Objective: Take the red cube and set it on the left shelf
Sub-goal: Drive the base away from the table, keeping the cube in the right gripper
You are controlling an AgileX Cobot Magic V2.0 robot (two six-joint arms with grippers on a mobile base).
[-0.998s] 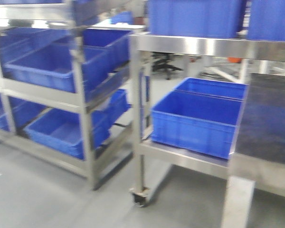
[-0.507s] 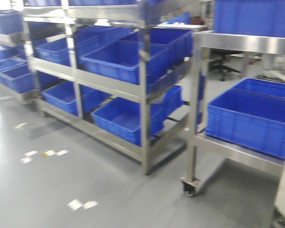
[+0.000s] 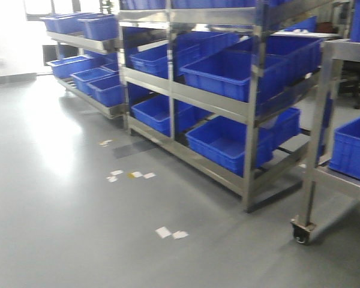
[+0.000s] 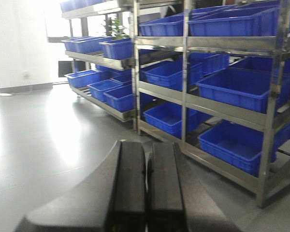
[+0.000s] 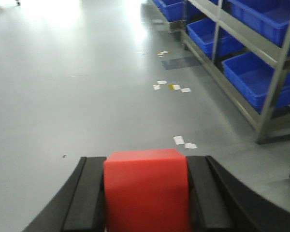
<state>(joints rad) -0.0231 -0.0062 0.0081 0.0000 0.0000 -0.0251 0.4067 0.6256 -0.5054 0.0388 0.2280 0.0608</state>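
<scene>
Between the fingers of the right claw [image 5: 147, 193], clamped tight: the red cube [image 5: 146, 181], low above grey floor [image 5: 87, 72]. Left claw [image 4: 146, 188] pressed shut, empty. Well apart, off to the right, steel shelf rack [image 3: 252, 114] stacked with blue bins [image 3: 228, 75]. Likely risks: slipping from the grip during base travel — or clipping a rack post on approach.

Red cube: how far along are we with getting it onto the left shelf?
Pick looks done: the red cube sits clamped between the fingers of the right gripper. In hand: carrying it, with the steel rack of blue bins in view. Left: placing it on a shelf. The left gripper is shut and empty.
</scene>
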